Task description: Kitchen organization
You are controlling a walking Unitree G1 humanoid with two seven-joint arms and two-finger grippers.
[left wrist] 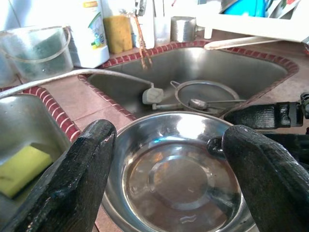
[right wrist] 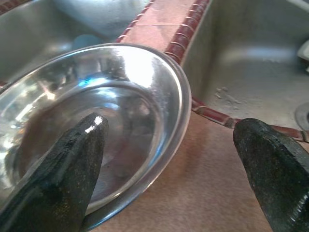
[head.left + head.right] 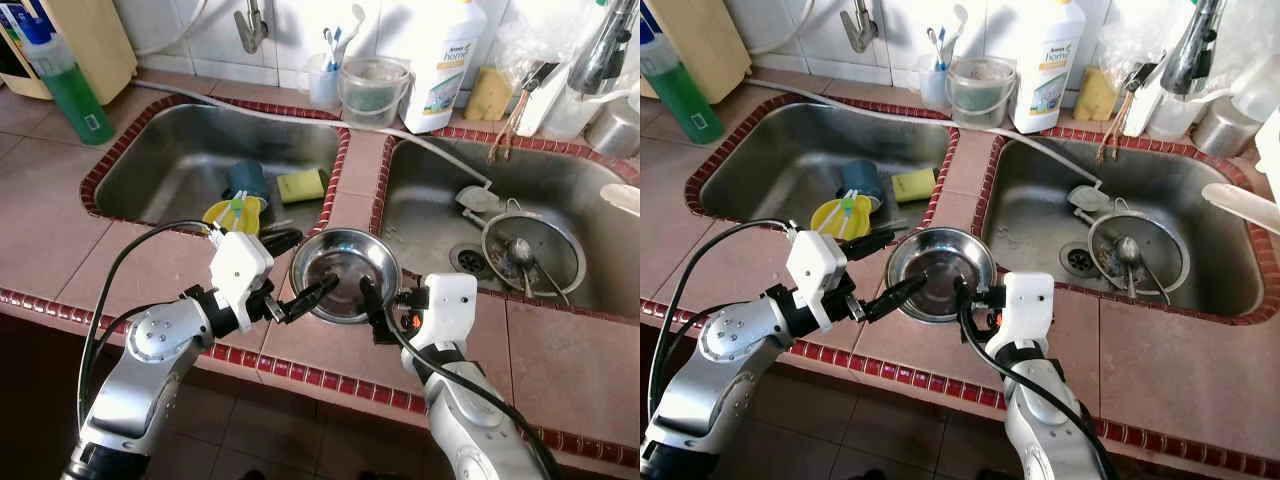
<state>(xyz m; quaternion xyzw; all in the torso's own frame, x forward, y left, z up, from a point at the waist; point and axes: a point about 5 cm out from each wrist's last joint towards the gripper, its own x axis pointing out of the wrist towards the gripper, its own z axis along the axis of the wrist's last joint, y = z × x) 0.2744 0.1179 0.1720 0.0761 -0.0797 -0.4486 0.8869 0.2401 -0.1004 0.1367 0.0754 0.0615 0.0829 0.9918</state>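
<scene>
The round, shallow stainless-steel bowl (image 3: 345,273) sits on the tiled strip of the terracotta countertop (image 3: 60,230) between the left steel sink basin (image 3: 170,160) and the right steel sink basin (image 3: 560,200), close to the front edge. I judge it light and rigid, but its polished skin looks slick, and it would ring and skid if nudged sideways. The thin rolled rim is the only real place to take it: one finger inside, one outside, pinching the wall.

My left gripper (image 3: 305,292) is spread wide and holds nothing. In its wrist view its fingers (image 1: 72,179) stand either side of the bowl, and I cannot tell whether they touch it.

My right gripper (image 3: 372,305) is also parted wide and empty. One finger (image 2: 63,169) hangs over the bowl's inside, the other over the bare tile outside, so the rim lies between them. It looks ready for a rim pinch, though contact is not visible.
</scene>
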